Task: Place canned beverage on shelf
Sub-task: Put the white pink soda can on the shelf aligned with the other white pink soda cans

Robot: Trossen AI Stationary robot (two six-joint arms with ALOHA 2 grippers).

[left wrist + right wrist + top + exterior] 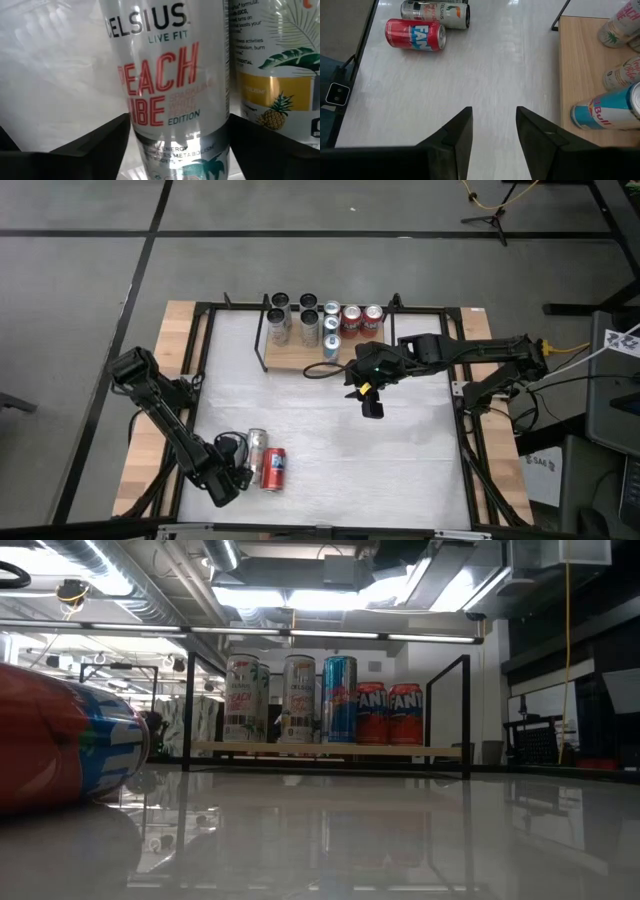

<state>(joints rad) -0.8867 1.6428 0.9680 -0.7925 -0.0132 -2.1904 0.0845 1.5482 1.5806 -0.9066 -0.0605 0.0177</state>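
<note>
The left tool [237, 476], at 7 o'clock on the counter [400, 460], is spread around a lying silver can [257, 451]. The right tool [373, 408], near the shelf [300, 356] at 12 o'clock, is empty and a little apart.

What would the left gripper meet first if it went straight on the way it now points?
The silver Celsius can lying on the table. It already sits between the left gripper's open fingers, so it would very likely touch that can before the second can beside it.
</note>
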